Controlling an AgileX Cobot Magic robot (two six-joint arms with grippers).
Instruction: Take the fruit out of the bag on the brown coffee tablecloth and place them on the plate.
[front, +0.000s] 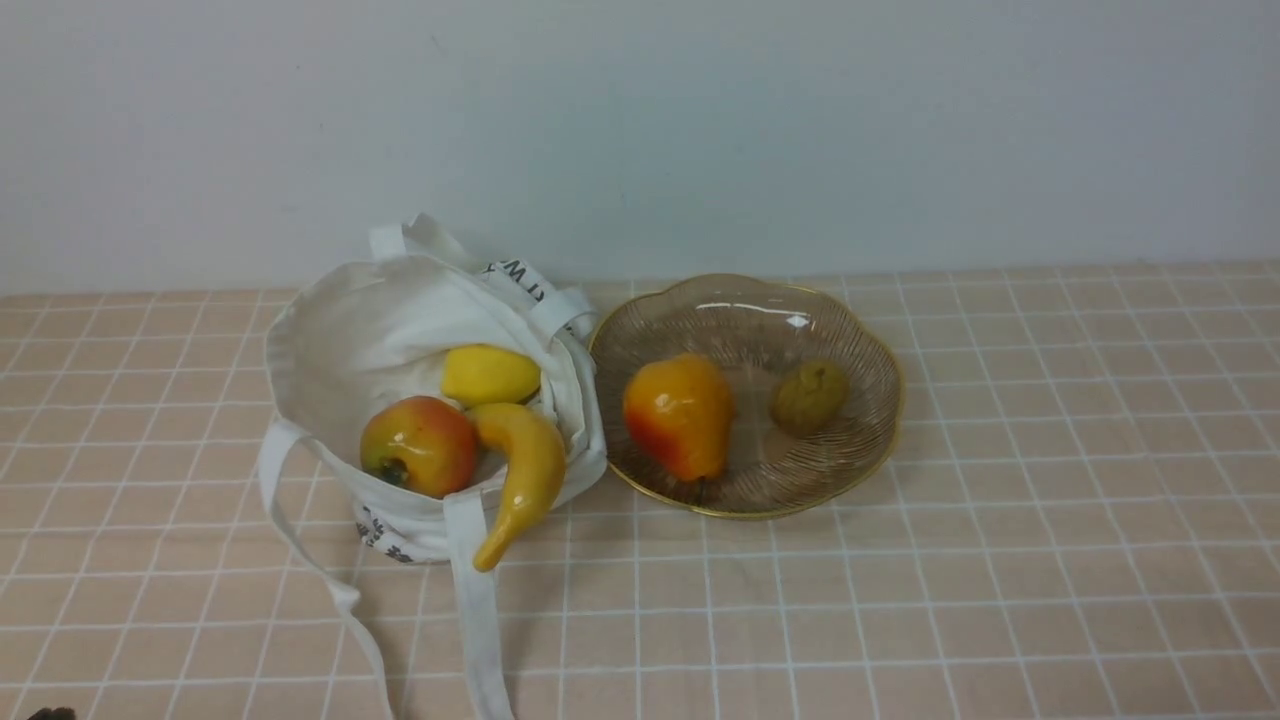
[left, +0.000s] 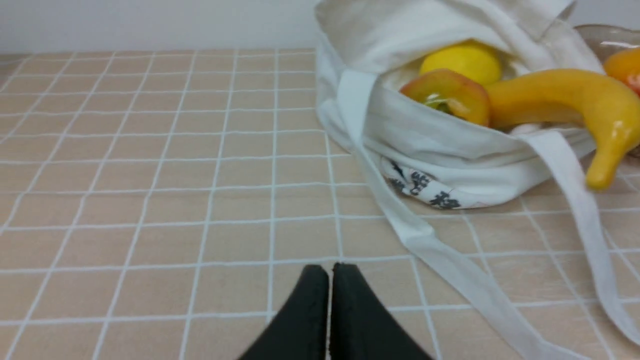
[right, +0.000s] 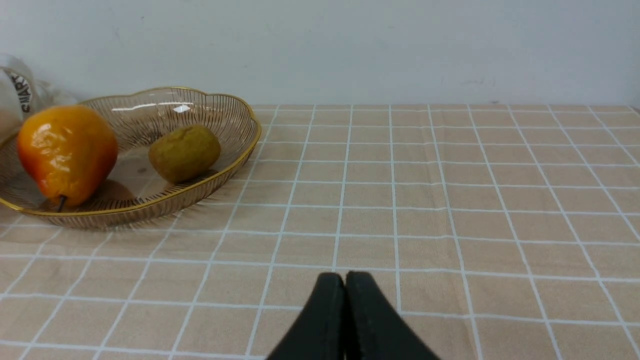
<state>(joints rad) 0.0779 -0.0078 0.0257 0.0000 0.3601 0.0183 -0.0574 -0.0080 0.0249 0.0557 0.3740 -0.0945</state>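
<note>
We found the bag (front: 400, 350) slumped open on the left of the brown coffee tablecloth (front: 1000, 560), just beside the plate (front: 860, 440) on its right. The pear (front: 680, 415) already lay in the plate with a small olive-green fruit (front: 808, 396). Three fruits remained in the bag: the apple (front: 418, 446), the lemon (front: 490, 374) behind it, and the banana (front: 520, 470).

The banana's long axis ran out over the bag's near lip, its tip overhanging toward the robot.

The left hand (left: 329, 272) was closed and empty, low over the bench, with the bag ahead and to its right. The right hand (right: 345, 280), likewise closed and empty, had the plate ahead and to its left.

We judged the left hand nearer the bag and the banana the likeliest pick.
</note>
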